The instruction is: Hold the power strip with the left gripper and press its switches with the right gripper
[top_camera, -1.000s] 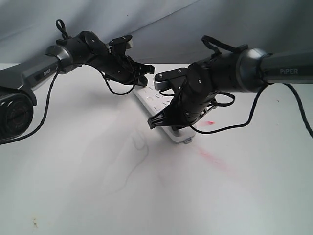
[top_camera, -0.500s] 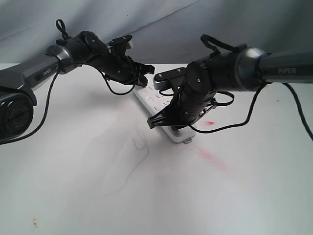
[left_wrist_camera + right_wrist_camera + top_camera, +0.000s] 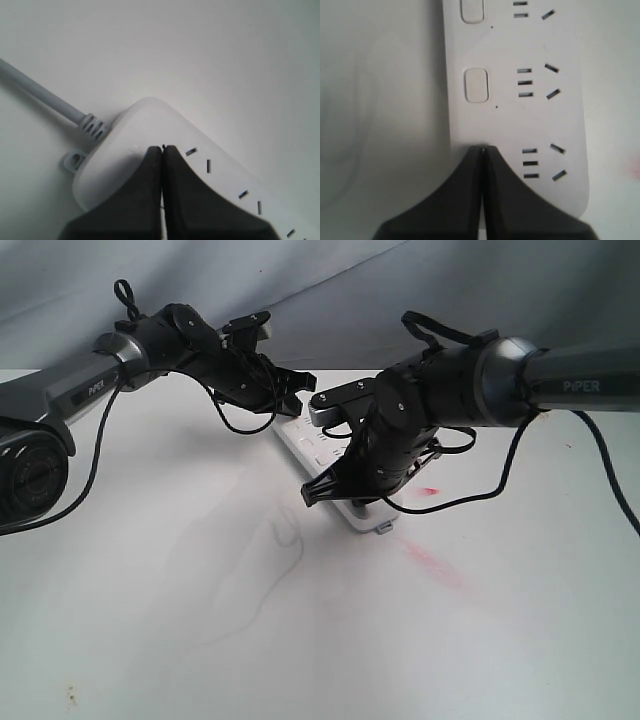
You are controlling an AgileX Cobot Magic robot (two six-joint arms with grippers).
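the white table (image 3: 150,620) carries everything. the power strip (image 3: 312,446) lies flat on it near the middle, running diagonally between the two arms, with its far end under the left arm and its near end under the right.

it looks like a rigid, light plastic bar with a smooth, glossy top, so i judge it will skate or pivot on the table if pushed from one side. it is too wide and flat to pinch easily across the body. the better hold seems to be a downward pin at one end, or a pinch across the thin edges.

the left gripper (image 3: 163,148) has its jaws together with nothing between them. its tips rest on the rounded end of the strip, just beside where the pale grey cord (image 3: 40,92) enters. the right gripper (image 3: 483,148) also has its jaws closed on nothing, and its tips sit on the strip's edge in line with the row of switches (image 3: 476,85).

those buttons are small and shallow, so a light, straight press should be enough. whether another button lies under the right fingertips is hidden. a small end tab (image 3: 384,529) sticks out at the near end.
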